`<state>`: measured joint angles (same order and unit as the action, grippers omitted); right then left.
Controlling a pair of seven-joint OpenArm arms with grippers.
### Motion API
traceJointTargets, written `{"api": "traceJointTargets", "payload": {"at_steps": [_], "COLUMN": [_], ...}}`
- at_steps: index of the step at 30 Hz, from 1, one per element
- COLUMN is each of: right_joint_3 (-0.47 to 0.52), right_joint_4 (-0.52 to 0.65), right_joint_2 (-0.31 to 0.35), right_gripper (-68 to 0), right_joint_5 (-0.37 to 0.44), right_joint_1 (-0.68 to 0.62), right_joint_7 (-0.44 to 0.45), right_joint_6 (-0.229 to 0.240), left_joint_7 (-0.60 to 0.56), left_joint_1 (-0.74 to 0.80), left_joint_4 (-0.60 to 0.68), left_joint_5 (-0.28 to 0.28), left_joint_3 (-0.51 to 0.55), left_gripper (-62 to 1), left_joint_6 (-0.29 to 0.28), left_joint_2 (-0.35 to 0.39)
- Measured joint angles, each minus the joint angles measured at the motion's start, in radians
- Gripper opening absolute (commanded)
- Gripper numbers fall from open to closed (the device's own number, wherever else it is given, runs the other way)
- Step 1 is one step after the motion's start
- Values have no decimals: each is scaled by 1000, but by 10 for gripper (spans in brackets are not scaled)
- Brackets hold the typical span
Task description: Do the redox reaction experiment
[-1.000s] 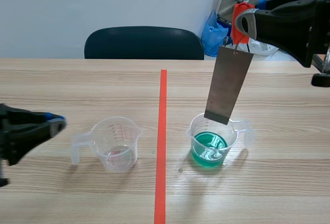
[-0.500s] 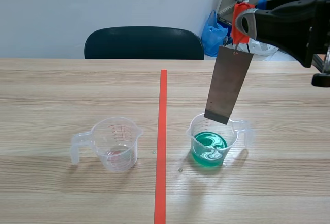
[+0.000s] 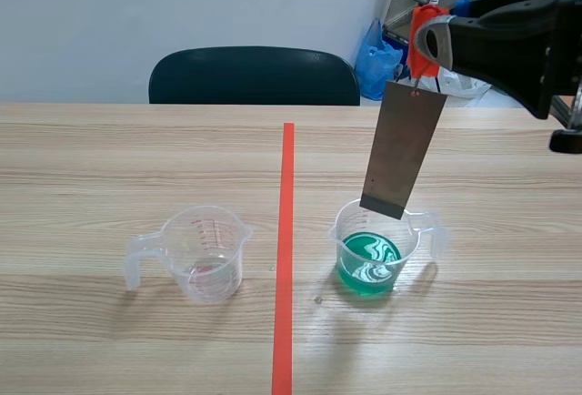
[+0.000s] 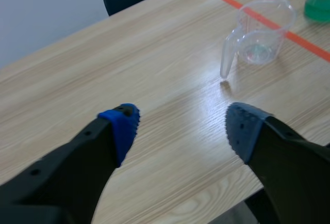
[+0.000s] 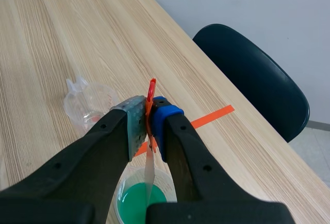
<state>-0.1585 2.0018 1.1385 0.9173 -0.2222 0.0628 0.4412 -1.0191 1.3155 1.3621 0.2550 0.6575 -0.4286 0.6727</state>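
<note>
The right hand [image 3: 424, 42], clamped on the orange clip [image 3: 419, 26] of a grey metal strip [image 3: 403, 149], holds it hanging near upright, lower end poised over the beaker [image 3: 341, 231] of green liquid [image 3: 368, 266] on the worktop [image 3: 136, 158], while the open left hand [image 4: 180, 126] hovers well apart.

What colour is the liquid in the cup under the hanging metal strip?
The liquid is green with pale swirls on top; the scene view shows it best.

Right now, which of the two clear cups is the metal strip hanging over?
The cup holding green liquid, right of the tape line, sits under the metal strip; the other cup, left of it, looks nearly empty.
</note>
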Motion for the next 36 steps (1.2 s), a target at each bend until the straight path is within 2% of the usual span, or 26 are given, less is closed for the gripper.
{"api": "traceJointTargets", "payload": {"at_steps": [4, 11, 36], "right_joint_3": [0, 0, 0], "right_joint_4": [0, 0, 0], "right_joint_2": [0, 0, 0], "right_gripper": [-669, -669, -669], "right_joint_5": [0, 0, 0], "right_joint_1": [0, 0, 0], "right_joint_7": [0, 0, 0], "right_joint_6": [0, 0, 0], "left_joint_7": [1, 3, -3], "left_joint_1": [0, 0, 0], "left_joint_4": [63, 62, 58], "left_joint_5": [-1, -1, 0], "left_joint_3": [0, 0, 0], "left_gripper": [-20, 14, 14], "left_joint_6": [1, -1, -1], "left_joint_2": [-54, -121, -137]}}
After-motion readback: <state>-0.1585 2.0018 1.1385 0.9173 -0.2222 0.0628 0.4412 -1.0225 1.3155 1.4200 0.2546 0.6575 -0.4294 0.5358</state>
